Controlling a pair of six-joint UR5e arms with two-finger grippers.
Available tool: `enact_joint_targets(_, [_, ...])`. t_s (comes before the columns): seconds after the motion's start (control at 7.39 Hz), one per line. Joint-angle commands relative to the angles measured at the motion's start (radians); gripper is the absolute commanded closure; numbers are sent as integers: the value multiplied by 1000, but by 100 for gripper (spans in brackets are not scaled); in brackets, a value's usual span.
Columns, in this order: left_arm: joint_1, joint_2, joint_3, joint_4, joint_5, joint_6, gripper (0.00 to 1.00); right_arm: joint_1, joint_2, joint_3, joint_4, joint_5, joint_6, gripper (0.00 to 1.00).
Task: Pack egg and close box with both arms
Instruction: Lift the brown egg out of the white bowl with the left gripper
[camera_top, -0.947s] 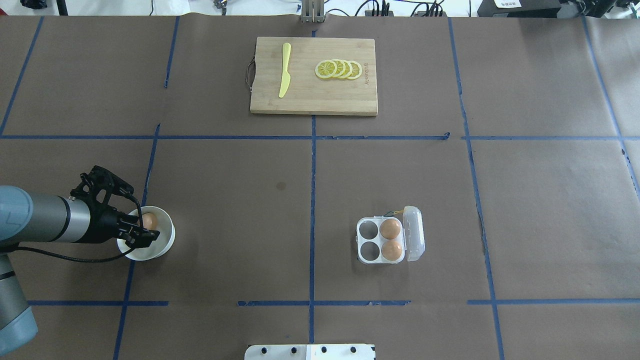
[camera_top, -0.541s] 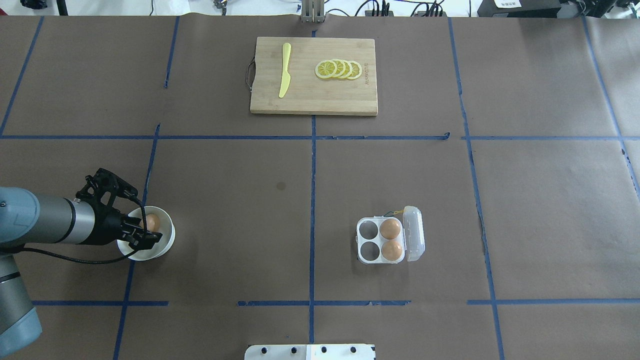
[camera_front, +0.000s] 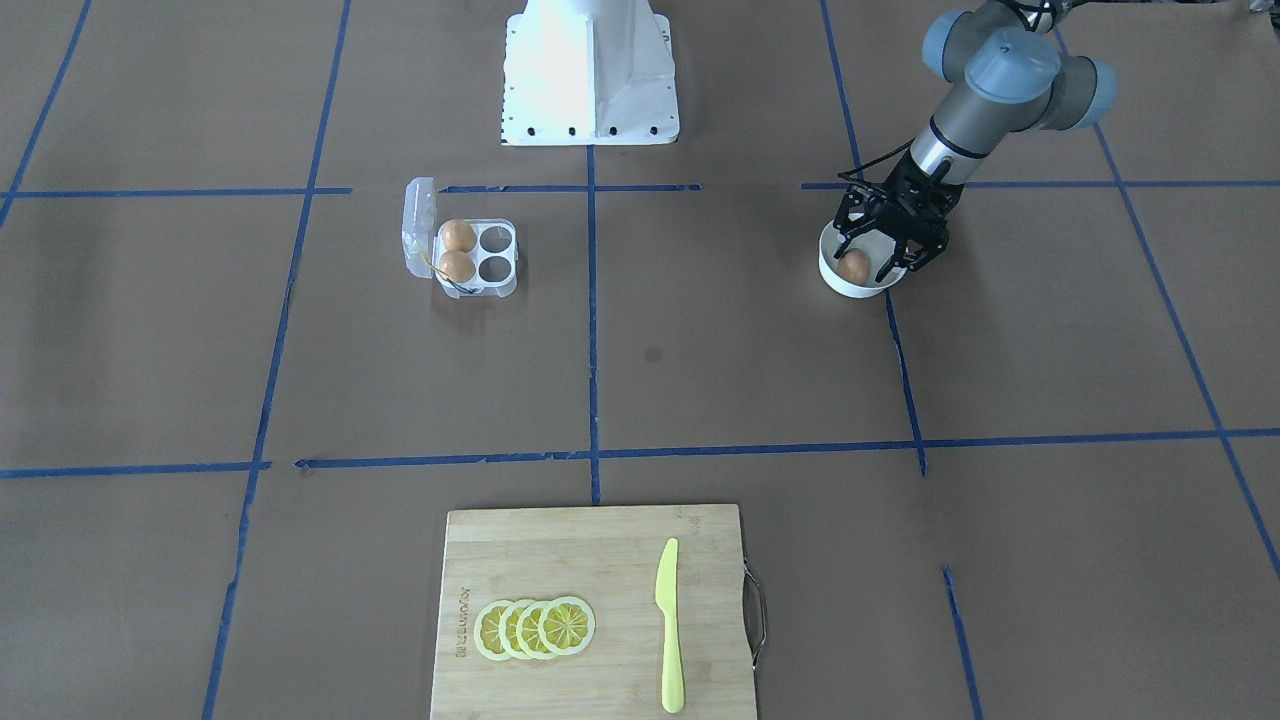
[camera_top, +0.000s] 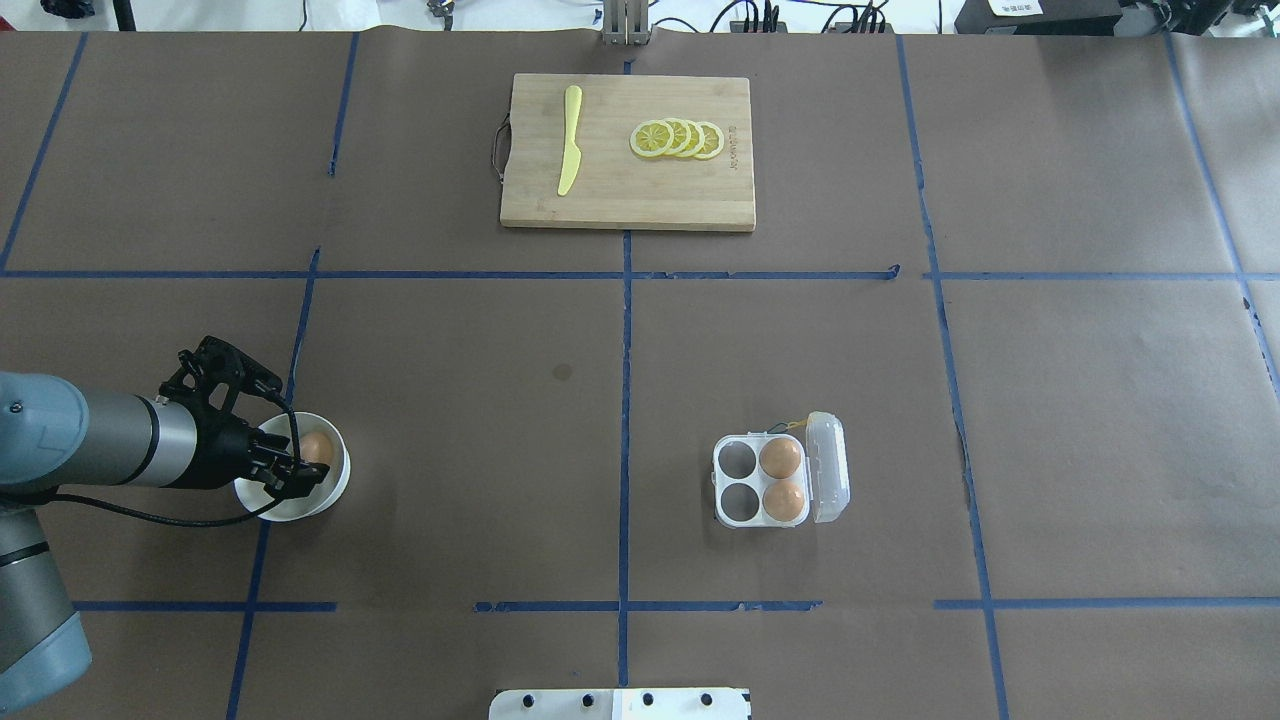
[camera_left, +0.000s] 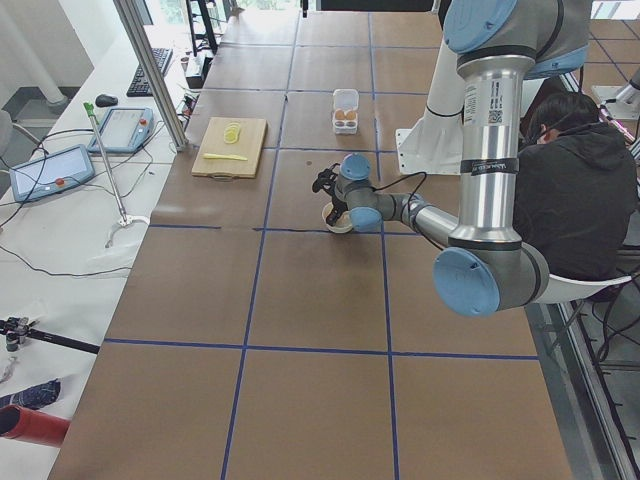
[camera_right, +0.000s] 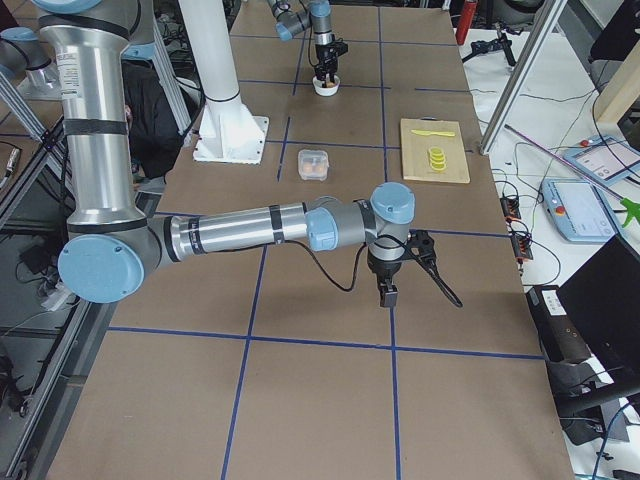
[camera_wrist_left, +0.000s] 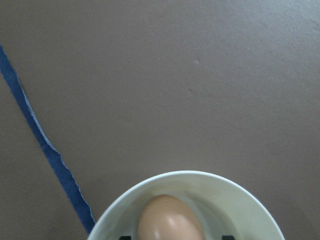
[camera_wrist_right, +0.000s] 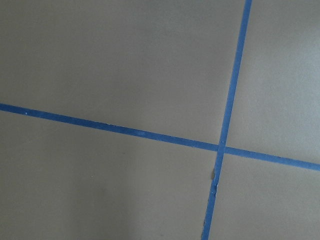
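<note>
1. Left gripper (camera_top: 290, 472) has eased further into the bowl (camera_top: 338, 487) by the desk's left edge. The egg (camera_top: 317, 448) has scooted slightly toward the middle. Fingers are spread either side of it and grip nothing, so I'd guess the pinch comes next.
2. The box (camera_top: 738, 497) is near the near edge with its lid open and two cups free.
3. Right gripper (camera_right: 385, 290): can't tell.
4. Cutting board (camera_top: 627, 190) at the far edge isn't in the way.

A smooth, faintly glossy egg (camera_wrist_left: 170, 222) lies in a glazed white bowl (camera_wrist_left: 234, 202) on matt brown paper (camera_wrist_left: 175, 75).
</note>
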Motion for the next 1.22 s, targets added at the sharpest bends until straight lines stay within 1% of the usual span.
enact_joint_targets(0.0, [0, -2, -1, 0, 0, 0, 45, 0, -1, 0, 0, 0, -1, 0])
enact_joint_targets(0.27, [-1, -14, -4, 0, 0, -2, 73, 0, -1, 2, 0, 0, -1, 0])
enact_joint_targets(0.41, [-8, -14, -15, 0, -2, 0, 84, 0, -1, 2, 0, 0, -1, 0])
enact_joint_targets(0.54, [-15, -2, -47, -2, -8, 2, 87, 0, -1, 2, 0, 0, 1, 0])
enact_joint_targets(0.68, [-29, 16, -90, -2, -9, 6, 88, 0, -1, 3, 0, 0, -1, 0])
enact_joint_targets(0.81, [-56, 26, -128, -3, -11, 40, 93, 0, 0, 5, 0, 0, 1, 0])
enact_joint_targets(0.95, [-87, 27, -148, -64, -9, 114, 99, 0, 0, 6, 0, 0, 1, 0])
enact_joint_targets(1.08, [-95, 17, -130, -164, -3, 121, 100, 0, 0, 6, 0, 0, 1, 0])
